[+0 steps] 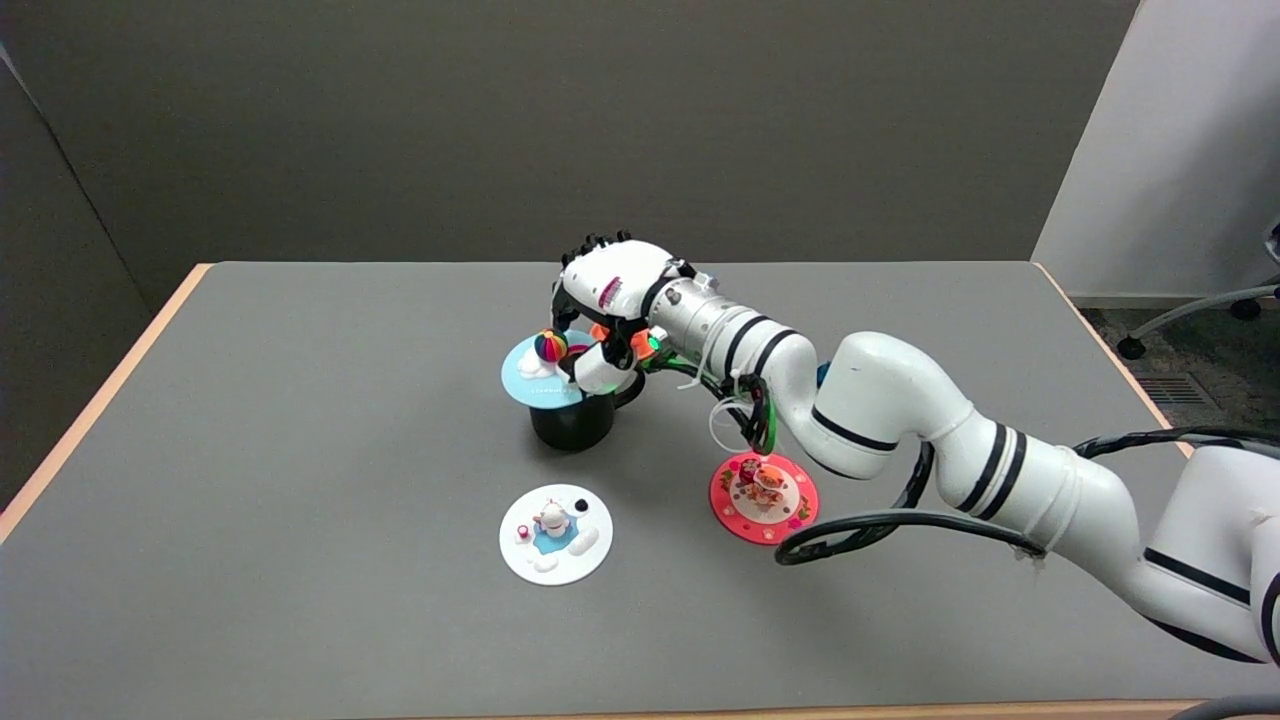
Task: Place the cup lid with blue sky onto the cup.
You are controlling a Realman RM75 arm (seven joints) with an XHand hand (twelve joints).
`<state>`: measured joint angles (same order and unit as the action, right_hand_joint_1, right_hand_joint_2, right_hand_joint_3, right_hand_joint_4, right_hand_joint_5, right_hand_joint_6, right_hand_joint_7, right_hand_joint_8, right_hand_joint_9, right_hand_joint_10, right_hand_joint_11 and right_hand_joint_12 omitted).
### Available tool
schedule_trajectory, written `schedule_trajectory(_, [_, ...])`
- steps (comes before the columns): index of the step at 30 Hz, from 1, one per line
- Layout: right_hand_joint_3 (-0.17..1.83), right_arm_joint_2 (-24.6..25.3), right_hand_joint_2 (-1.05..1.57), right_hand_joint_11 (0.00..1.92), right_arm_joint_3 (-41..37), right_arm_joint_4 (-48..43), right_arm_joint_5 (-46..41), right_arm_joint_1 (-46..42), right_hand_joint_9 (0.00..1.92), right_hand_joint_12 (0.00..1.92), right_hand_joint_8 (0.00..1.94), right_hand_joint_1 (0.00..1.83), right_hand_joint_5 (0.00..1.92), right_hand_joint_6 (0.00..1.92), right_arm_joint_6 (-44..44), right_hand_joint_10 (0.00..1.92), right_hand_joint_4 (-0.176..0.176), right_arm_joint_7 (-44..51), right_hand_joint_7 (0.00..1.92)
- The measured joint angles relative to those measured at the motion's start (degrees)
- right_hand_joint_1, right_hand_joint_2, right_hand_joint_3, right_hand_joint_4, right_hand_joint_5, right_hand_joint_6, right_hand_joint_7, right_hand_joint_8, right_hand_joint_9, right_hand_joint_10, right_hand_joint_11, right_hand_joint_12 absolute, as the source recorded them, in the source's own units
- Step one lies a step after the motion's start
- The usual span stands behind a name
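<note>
The right hand (608,320) is at the blue lid (533,372) atop the black cup (572,422) mid-table, toward the far edge.

Grey wall (500,120), office chair (1215,305) rt.

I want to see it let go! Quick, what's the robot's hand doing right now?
Right hand: its fingers are on the blue lid, which sits on the black cup. Whether it grips it cannot be told.
</note>
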<state>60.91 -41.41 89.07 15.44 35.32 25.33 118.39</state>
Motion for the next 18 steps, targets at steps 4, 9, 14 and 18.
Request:
schedule_trajectory(4, [0.82, 0.0, 0.69, 0.29, -0.1, 0.6, -0.5, 0.1, 0.44, 0.16, 0.45, 0.88, 0.78, 0.24, -0.1, 0.55, -0.139, 0.0, 0.76])
schedule_trajectory(9, [0.81, 0.0, 0.69, 0.3, -0.3, 1.3, -0.9, 0.1, 0.44, 0.16, 0.47, 0.88, 0.78, 0.24, -0.2, 0.56, -0.134, -0.1, 0.75])
schedule_trajectory(14, [0.81, 0.2, 0.69, 0.3, -0.3, 1.7, -1.1, 0.0, 0.44, 0.16, 0.48, 0.88, 0.78, 0.24, -0.4, 0.56, -0.128, -0.4, 0.76])
schedule_trajectory(18, [0.81, 0.5, 0.69, 0.3, -0.4, 1.9, -1.3, -0.1, 0.44, 0.16, 0.48, 0.88, 0.78, 0.24, -0.5, 0.57, -0.126, -0.7, 0.76])
